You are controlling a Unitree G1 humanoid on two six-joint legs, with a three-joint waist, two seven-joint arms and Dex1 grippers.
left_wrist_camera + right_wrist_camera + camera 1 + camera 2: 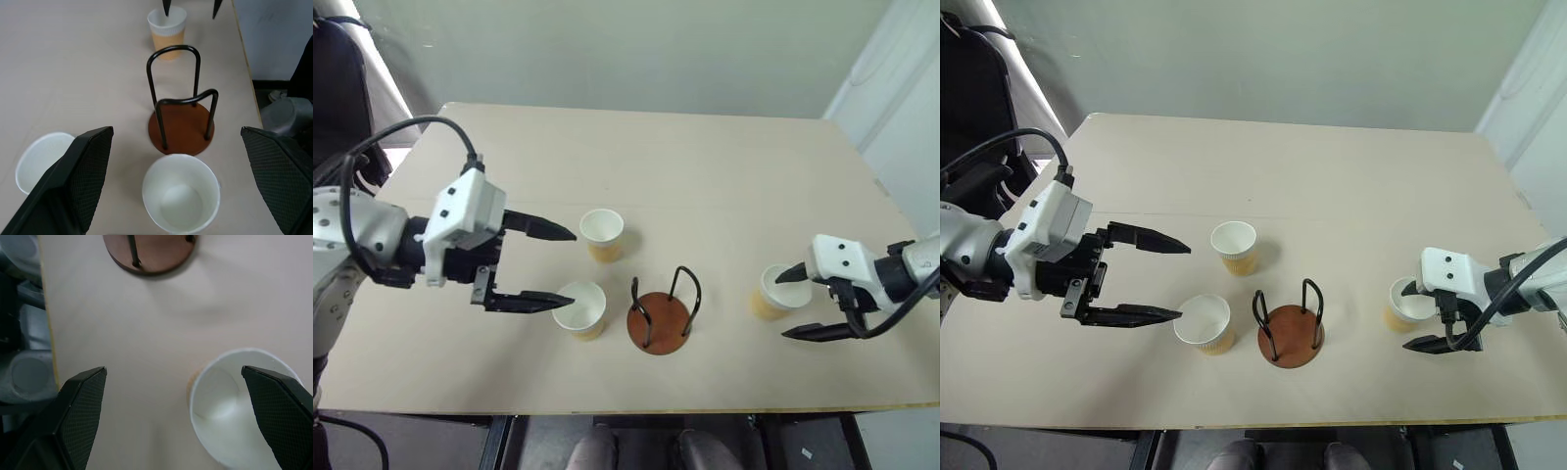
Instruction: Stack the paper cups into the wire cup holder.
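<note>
While both grippers gape empty, three tan, white-rimmed paper cups around the empty wire cup holder.

White-cased left gripper and right gripper, textured black fingers, looping black cables.

Both eye views looked down from head height over the whole beige surface, facing fwd; they shared nearly the same scene, w/ the wire cup holder near the front edge in each. Left wrist cam sat low and close, looking between the left hand's fingers across the holder toward the far paper cup. Right wrist cam looked almost straight down, very near the surface, sharing the holder's base w/ the other views.
</note>
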